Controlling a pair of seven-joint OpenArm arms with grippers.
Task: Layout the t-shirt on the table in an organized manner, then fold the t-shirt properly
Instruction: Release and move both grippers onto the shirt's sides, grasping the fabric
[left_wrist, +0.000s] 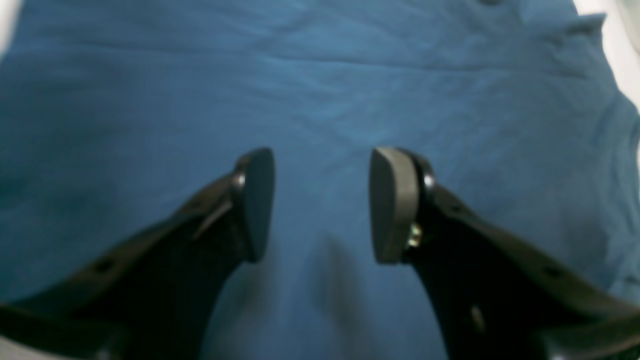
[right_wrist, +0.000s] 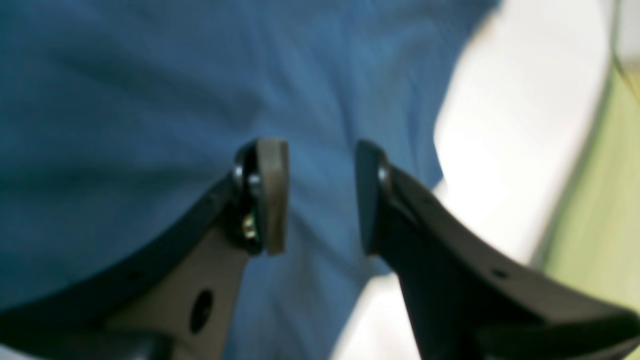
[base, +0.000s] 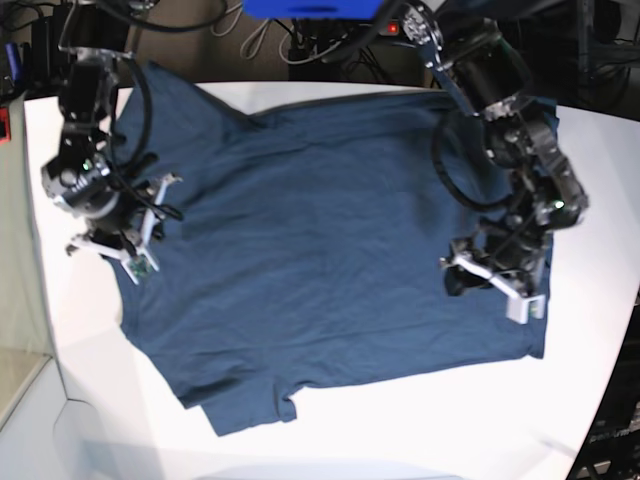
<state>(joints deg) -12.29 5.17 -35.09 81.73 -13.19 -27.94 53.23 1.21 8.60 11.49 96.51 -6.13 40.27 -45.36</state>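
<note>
**A:** Left wrist view first: the left gripper (left_wrist: 322, 205) has its jaws spread apart, nothing between the two grey pads (left_wrist: 392, 202), only blue cloth below. How does the other side stand?

**B:** Much the same. In the right wrist view the right gripper (right_wrist: 320, 197) is released too, jaws parted over the plain dark navy-blue short-sleeved cotton t-shirt (right_wrist: 150, 100), near its edge, with the large matte white table (right_wrist: 520, 140) showing bare to the right of it.

**A:** The shirt looks lightly rippled under my jaws, with soft creases running across and a rumpled fold toward the upper right corner.

**B:** The base view gives what neither wrist does: the whole t-shirt (base: 330, 240) lies spread flat across the middle of the table (base: 420, 440), one sleeve jutting out at the lower edge, another reaching toward the upper left. The left gripper (base: 490, 280) hangs above the shirt's right side, the right gripper (base: 125, 240) at its left edge.

**A:** Neither touches the cloth.

**B:** Beyond the table's far edge lie tangled black cables (base: 300, 40) and a blue object (base: 310, 8). Both black arms overlap parts of the shirt's top corners.
</note>
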